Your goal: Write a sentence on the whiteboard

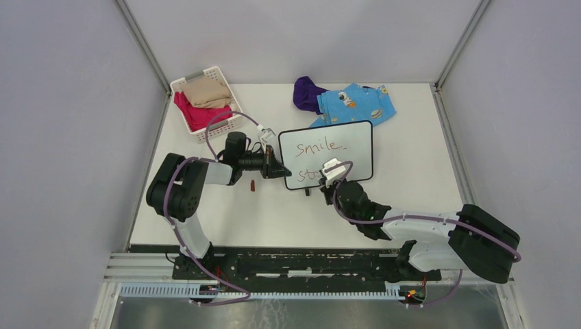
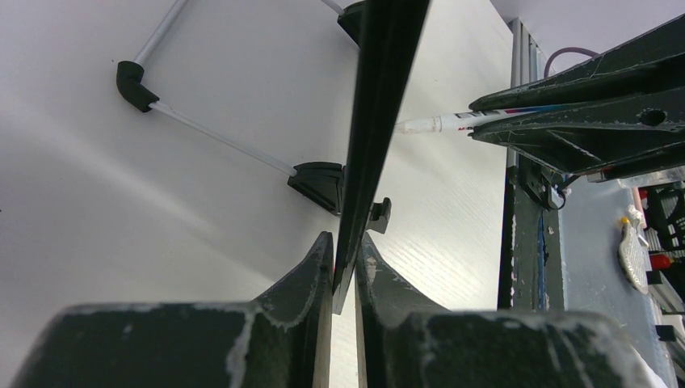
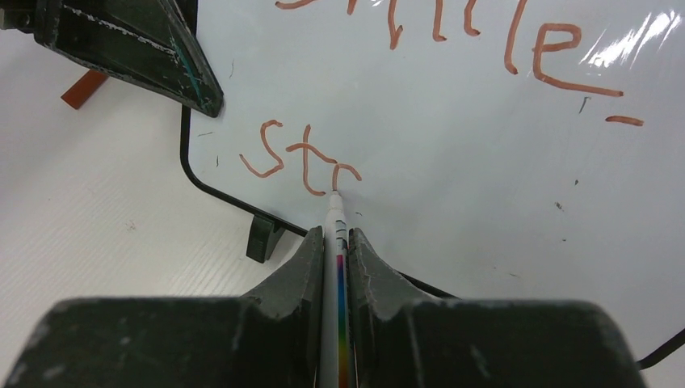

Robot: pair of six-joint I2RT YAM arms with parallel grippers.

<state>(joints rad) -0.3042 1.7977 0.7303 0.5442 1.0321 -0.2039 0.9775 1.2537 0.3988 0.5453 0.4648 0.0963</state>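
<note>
The desk (image 1: 411, 205) carries the whiteboard (image 1: 353, 161) near its middle, long axis running left to right. My left pincer (image 2: 346, 250) is clenched on the board's left edge. My right pincer (image 3: 336, 242), at the near edge, grips the marker (image 3: 334, 220), which points away from me with its tip on the board. The sentence (image 3: 303, 162) reads "smile", then "st" and a started letter. Blank board lies to the tip's right, so I judge the strokes should run that way.

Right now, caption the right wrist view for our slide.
Right gripper holds thin white marker, tip on reddish-brown writing across the black-framed whiteboard.
</note>
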